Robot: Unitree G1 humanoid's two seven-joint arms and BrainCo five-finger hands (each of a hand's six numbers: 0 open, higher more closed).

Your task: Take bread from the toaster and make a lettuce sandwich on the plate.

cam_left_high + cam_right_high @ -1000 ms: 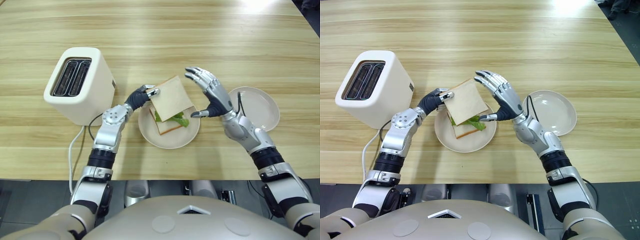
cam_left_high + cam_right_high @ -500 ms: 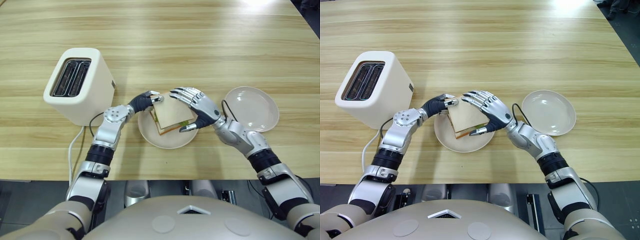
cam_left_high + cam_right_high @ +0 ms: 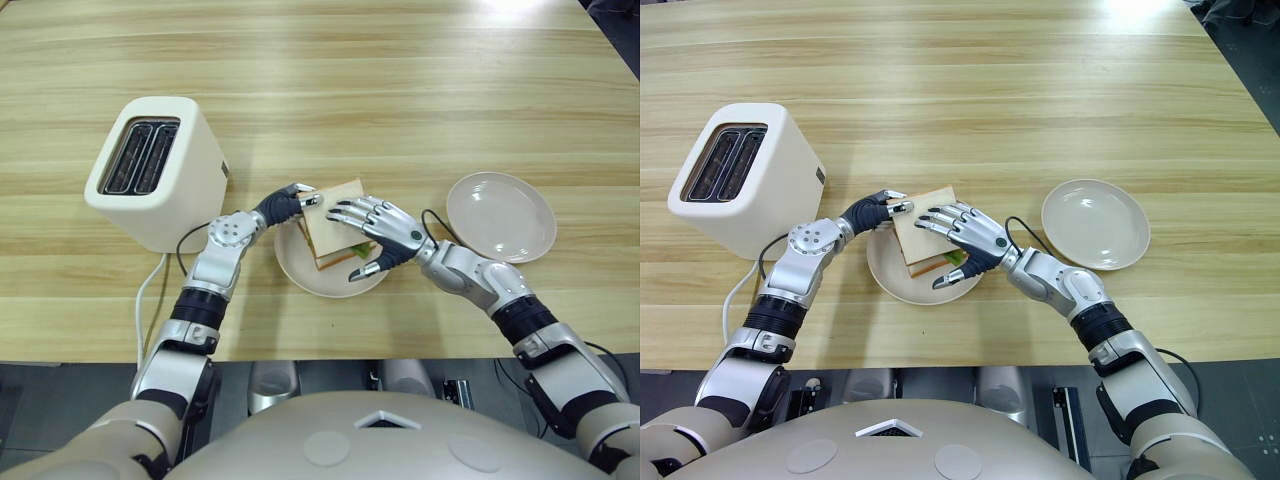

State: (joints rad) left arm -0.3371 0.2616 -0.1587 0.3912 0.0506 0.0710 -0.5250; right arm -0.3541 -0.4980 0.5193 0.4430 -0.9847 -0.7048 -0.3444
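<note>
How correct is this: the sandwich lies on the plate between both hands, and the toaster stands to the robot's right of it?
Not quite: the toaster stands to the robot's left of the sandwich, as the left eye view shows. The rest holds.

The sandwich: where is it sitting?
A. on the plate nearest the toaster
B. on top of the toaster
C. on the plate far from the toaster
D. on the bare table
A: the sandwich lies on the plate beside the toaster, with the right robot hand spread over it.
</note>
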